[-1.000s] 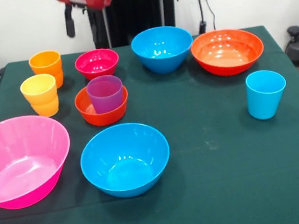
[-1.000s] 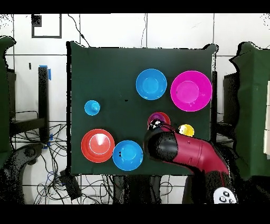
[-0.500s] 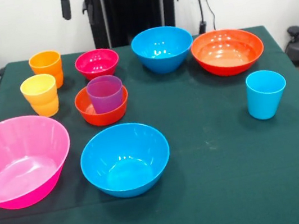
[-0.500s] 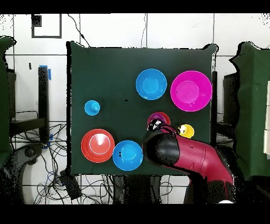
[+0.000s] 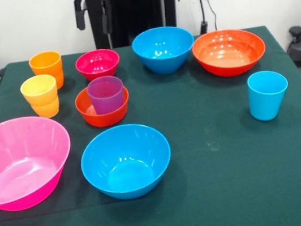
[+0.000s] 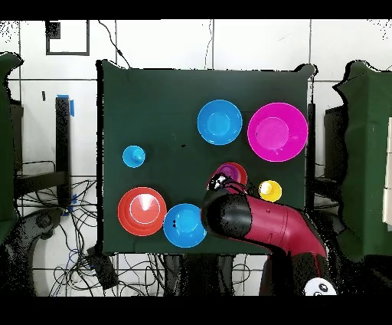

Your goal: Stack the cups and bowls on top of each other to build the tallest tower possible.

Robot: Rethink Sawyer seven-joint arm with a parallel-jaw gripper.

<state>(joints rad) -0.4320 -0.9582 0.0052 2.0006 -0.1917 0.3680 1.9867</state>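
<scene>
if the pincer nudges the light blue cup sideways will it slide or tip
The light blue cup looks tall for its narrow base, so a high push would probably tip it. The cloth-like table cover likely resists sliding. It stands alone, so nothing would stop a fall.

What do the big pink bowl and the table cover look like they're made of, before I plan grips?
The big pink bowl looks like thin translucent plastic with a glossy finish: its base glows lighter through the wall and the rim catches highlights. The table cover seems to be dark green matte cloth, perhaps felt: no shine, and a soft fold line near the front.
</scene>
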